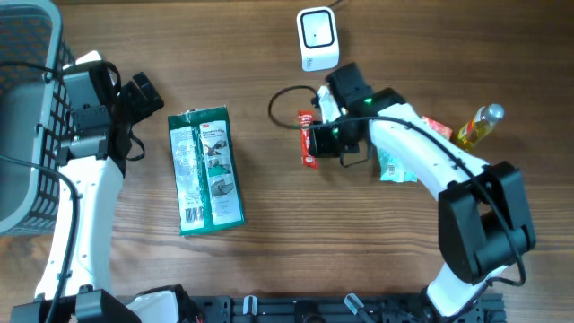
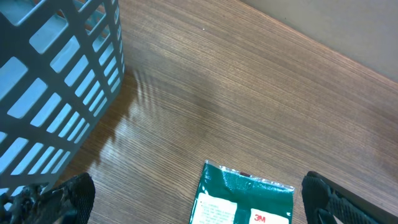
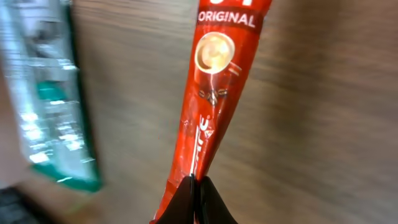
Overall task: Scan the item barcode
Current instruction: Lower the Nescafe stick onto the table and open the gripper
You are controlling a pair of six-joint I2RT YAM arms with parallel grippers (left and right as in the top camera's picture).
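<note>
My right gripper is shut on the end of a red coffee sachet marked "ORIGINAL", which hangs above the wooden table. No barcode shows on the face in view. A white scanner stands at the back, a short way beyond the sachet. A green 3M packet lies flat at centre left. My left gripper hovers open over the packet's top edge, with nothing between its fingers.
A grey mesh basket fills the left edge. Beside the right arm lie a yellow bottle, a pale teal packet and a red-and-white packet. A black cable loops near the scanner.
</note>
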